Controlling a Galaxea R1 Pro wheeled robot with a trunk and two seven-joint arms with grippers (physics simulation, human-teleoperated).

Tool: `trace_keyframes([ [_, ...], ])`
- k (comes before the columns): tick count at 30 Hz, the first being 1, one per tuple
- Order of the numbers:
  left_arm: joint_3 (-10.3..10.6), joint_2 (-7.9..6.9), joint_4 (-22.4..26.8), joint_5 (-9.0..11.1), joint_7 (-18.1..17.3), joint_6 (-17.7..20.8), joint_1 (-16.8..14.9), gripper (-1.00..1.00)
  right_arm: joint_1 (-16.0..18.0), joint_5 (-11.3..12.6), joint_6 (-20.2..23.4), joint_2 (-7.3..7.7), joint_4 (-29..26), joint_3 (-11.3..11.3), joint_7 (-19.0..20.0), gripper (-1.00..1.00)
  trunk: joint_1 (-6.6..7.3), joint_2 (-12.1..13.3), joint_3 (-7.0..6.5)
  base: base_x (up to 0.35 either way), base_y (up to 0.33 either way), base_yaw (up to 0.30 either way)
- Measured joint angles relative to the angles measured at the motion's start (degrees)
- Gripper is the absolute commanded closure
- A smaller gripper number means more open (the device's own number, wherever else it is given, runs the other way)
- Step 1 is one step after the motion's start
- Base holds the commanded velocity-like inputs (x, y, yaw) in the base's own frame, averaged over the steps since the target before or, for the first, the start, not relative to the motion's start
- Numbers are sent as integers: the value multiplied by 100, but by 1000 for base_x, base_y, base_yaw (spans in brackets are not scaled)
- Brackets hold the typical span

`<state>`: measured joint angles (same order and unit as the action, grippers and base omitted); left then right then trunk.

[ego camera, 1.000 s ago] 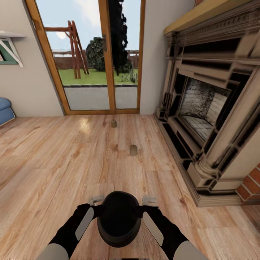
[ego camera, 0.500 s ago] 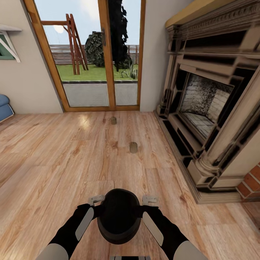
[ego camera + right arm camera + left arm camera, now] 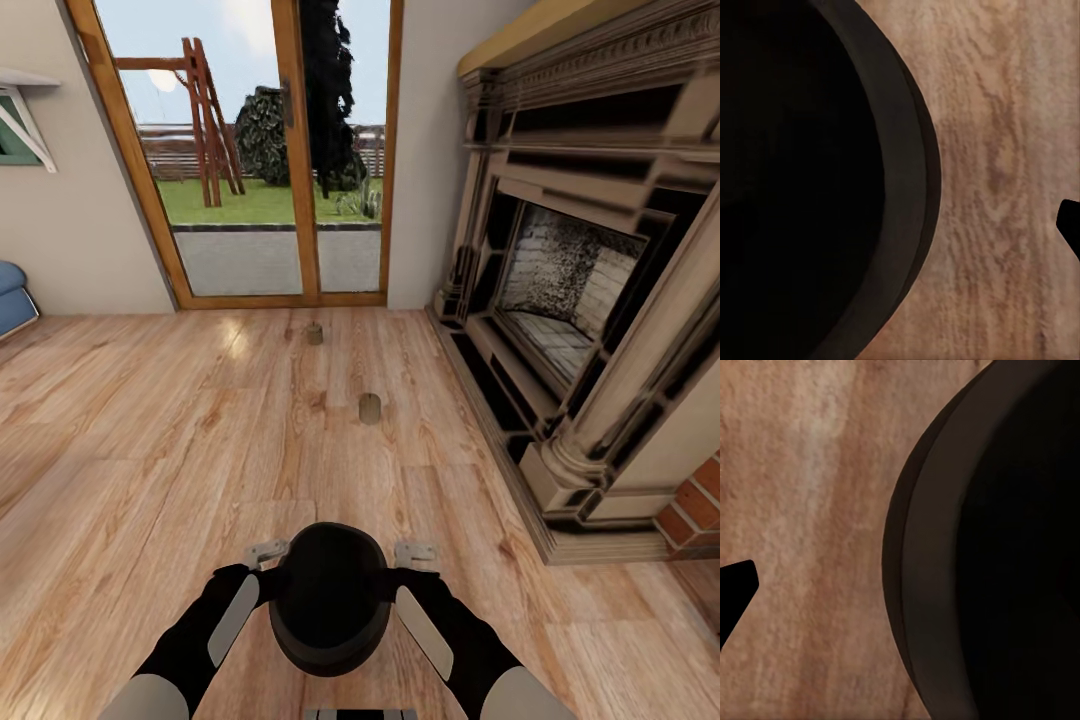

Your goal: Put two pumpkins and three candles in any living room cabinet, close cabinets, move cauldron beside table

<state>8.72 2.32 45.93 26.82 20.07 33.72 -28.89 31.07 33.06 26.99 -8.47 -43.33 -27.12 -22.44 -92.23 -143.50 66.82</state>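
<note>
Closest to the robot, the black cauldron sits between the two forearms, which reach forward on either side of its round body, above the wooden floor. Its inside is too dark to tell whether anything lies in it. The left gripper and the right gripper press against the pot's opposite sides near its far rim; whether their jaws are spread or clamped cannot be told, since the pot seems held between the two arms. The left wrist view shows the cauldron's curved wall over floor planks, as does the right wrist view. Farther ahead, one candle stands on the floor; another candle stands beyond, near the glass door. A fireplace fills the right.
</note>
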Motion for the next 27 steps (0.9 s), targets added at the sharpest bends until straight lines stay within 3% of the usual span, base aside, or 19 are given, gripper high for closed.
trace_keyframes([
  [27, 16, -1, 2, 8, -5, 0, 0, -100, 0, 1, -7, 0, 0, 1, 6, -100, 0, 0, -14, 0, 28, 40],
])
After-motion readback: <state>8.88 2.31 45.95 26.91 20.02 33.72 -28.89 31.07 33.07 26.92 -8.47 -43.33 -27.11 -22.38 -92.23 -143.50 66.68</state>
